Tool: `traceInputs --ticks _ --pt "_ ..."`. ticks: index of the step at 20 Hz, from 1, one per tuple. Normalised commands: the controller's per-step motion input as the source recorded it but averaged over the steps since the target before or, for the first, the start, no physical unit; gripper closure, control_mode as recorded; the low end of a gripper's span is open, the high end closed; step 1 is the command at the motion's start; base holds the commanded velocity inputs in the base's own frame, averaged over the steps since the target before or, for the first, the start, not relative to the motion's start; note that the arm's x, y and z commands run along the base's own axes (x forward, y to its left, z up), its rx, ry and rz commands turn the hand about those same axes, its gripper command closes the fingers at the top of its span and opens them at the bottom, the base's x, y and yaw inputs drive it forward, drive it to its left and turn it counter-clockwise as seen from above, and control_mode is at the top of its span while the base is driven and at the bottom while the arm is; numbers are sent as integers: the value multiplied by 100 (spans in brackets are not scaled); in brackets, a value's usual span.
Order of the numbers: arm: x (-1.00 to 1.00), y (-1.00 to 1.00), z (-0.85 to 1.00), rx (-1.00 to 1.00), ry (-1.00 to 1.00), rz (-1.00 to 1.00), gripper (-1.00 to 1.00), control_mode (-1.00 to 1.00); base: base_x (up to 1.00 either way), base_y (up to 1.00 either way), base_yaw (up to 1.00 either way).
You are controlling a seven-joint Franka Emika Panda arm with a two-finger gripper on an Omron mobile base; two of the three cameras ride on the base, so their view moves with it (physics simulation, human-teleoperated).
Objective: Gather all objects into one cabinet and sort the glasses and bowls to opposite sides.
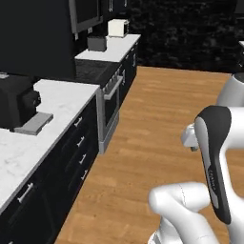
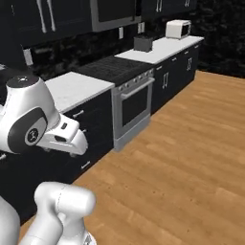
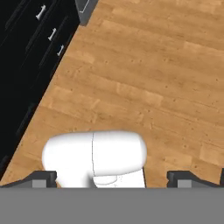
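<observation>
- Left base view: a white marble counter (image 1: 57, 102) is seen along the left, with a black appliance (image 1: 18, 100) standing on it and a grey tray (image 1: 34, 123) just in front of that appliance. Beyond the counter a stove (image 1: 95, 71) is set, and past the stove a dark toaster (image 1: 96, 43) and a white microwave (image 1: 117, 27) stand on a further counter. No mug, bowl or open cabinet is to be made out here.
- Right base view: the same stove (image 2: 115, 67) is taken as landmark. The oven door (image 2: 135, 106) lies below it, the black drawers (image 2: 81, 134) to its left, and wall cabinets (image 2: 45, 16) with pale bar handles hang above and to its left. The toaster (image 2: 142, 43) and microwave (image 2: 178, 28) sit beyond the stove. The mugs and the bowl cannot be located in this view either.
- Hand view: the gripper (image 3: 111, 177) is pointed down at the wooden floor (image 3: 144, 78), its fingertips (image 3: 43, 177) spread wide with nothing between them; the drawers (image 3: 30, 39) run along the upper left.
- Judgement: the task appears barely begun, and its things must first be found. The mugs are likely light, rigid and smooth, best taken across the rim wall or body, not the handle. The bowl, being broader, would probably be pinched at its rim, and both may break if dropped.
</observation>
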Motion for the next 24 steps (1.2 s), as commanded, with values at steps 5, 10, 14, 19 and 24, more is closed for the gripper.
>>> traceInputs --ticks 5,10,14,19,24 --pt "0 0 0 0 0 0 -100 100 0 -4 -63" --pt "0 0 0 0 0 0 -100 100 11 -2 -54" --pt "0 0 0 0 0 0 -100 100 51 0 -28" --pt "0 0 0 0 0 0 -100 100 79 1 -4" --pt "0 0 0 0 0 0 -100 100 92 29 0"
